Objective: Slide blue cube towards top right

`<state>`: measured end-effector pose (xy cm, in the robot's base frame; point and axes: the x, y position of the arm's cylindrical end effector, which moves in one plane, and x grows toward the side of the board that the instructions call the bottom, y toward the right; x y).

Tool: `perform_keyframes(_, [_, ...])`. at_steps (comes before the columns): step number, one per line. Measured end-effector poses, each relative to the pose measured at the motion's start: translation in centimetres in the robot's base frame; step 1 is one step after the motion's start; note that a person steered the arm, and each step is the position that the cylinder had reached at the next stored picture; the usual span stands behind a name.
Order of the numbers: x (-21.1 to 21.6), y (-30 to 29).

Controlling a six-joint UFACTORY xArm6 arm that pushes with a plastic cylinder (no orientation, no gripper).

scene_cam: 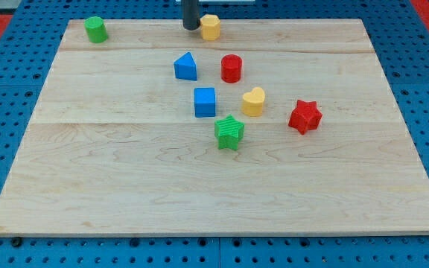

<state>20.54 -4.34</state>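
The blue cube (205, 102) sits near the middle of the wooden board (125, 186). My tip (191, 27) is at the view's top centre, just left of a yellow block (211, 27), almost touching it. The tip is well above the blue cube in the view, with a blue triangular block (185, 67) between them. A red cylinder (232, 68) stands up and right of the cube. A yellow heart (253, 102) lies right of the cube. A green star (229, 132) lies just below and right of it.
A red star (304, 116) lies right of the yellow heart. A green cylinder (95, 30) stands at the board's top left corner. The board lies on a blue perforated table.
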Motion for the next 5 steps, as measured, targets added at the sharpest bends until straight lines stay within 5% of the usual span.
perform_keyframes(3, [4.8,-5.0])
perform_keyframes(5, [15.3,-8.3])
